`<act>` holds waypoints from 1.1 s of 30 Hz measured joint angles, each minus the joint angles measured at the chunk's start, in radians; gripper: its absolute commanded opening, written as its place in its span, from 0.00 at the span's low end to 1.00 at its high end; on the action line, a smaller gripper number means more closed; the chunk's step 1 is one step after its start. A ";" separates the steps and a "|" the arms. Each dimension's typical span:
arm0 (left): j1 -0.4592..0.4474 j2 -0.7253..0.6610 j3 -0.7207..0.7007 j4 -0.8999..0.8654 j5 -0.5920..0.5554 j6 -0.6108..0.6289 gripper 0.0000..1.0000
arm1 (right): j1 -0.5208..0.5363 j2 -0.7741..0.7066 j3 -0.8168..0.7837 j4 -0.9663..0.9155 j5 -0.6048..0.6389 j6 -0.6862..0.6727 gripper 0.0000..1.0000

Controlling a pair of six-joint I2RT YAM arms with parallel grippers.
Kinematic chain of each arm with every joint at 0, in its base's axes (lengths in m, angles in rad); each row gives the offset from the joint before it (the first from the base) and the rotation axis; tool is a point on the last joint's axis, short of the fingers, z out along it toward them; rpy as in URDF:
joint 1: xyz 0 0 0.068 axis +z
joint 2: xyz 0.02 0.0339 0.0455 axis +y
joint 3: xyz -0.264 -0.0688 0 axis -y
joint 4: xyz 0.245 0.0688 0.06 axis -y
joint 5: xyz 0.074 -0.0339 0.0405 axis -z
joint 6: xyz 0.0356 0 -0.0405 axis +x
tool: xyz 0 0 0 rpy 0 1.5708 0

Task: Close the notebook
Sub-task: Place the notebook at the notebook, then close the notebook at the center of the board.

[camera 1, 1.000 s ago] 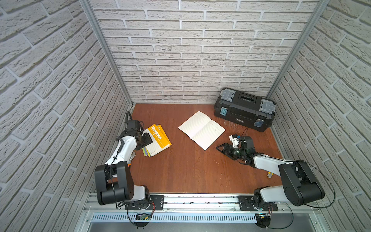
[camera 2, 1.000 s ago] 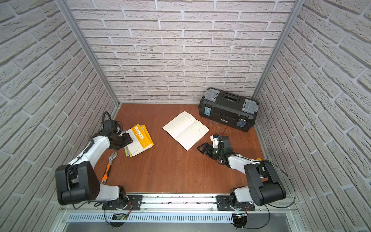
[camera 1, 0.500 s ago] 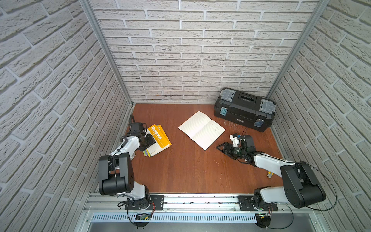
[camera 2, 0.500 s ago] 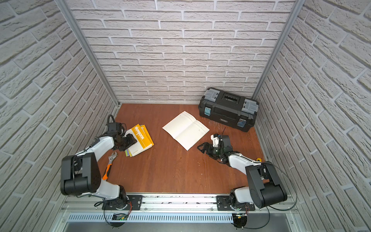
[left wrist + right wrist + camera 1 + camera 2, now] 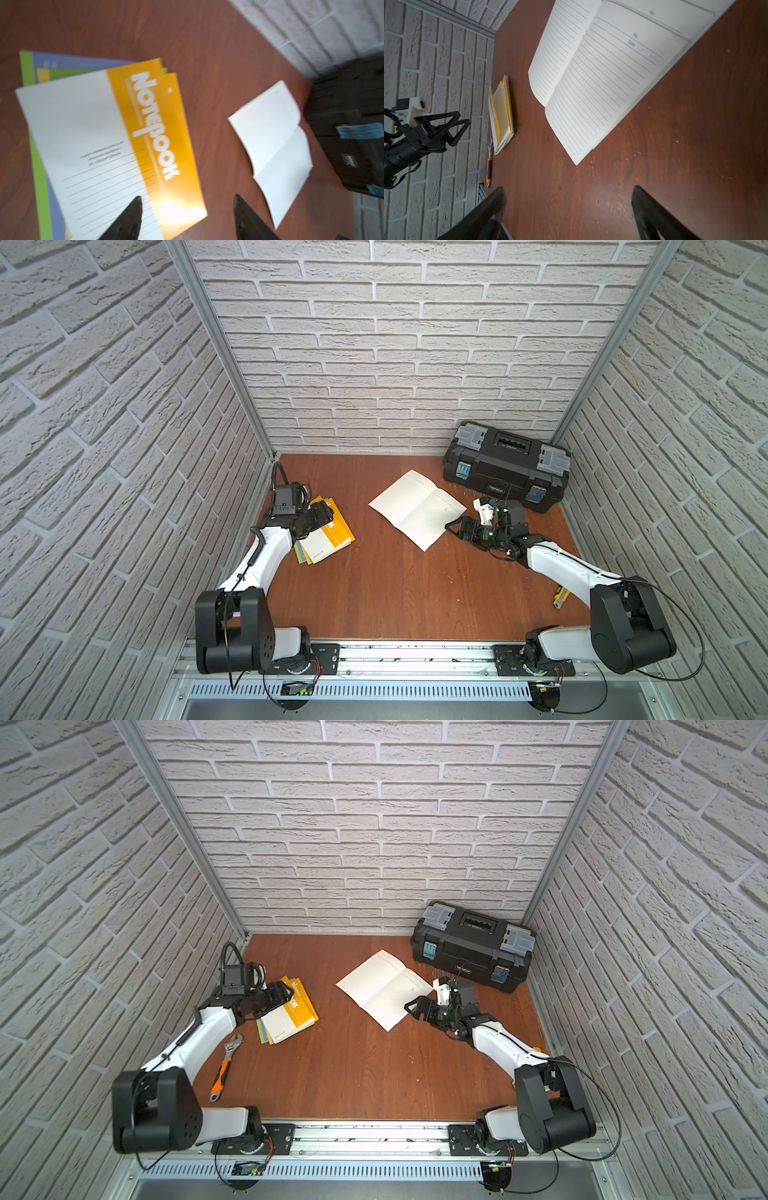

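Since the notebook (image 5: 602, 83) lies open, the right gripper (image 5: 568, 188) sits beside its edge, fingers spread, probably to lift it; the left gripper (image 5: 187, 199) is spread too, empty.

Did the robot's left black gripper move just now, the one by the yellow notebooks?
Yes. The left black gripper has slid farther over the stack of yellow-covered notebooks, toward the open white lined notebook, which stayed put.

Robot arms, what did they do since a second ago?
The left jaws slid out over the notebook stack, open, gripping nothing. The right jaws crept slightly toward the open notebook, also open. It still lies flat, pages up; the toolbox and wrench stayed put.
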 measured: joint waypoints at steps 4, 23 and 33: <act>-0.027 -0.058 -0.070 0.188 0.087 -0.090 0.73 | 0.033 0.012 0.050 -0.009 0.019 0.001 0.94; -0.186 0.196 -0.236 0.794 0.079 -0.504 0.70 | 0.203 0.333 0.242 0.086 0.206 0.083 0.92; -0.227 0.405 -0.154 0.882 0.046 -0.568 0.67 | 0.216 0.430 0.257 0.180 0.279 0.114 0.92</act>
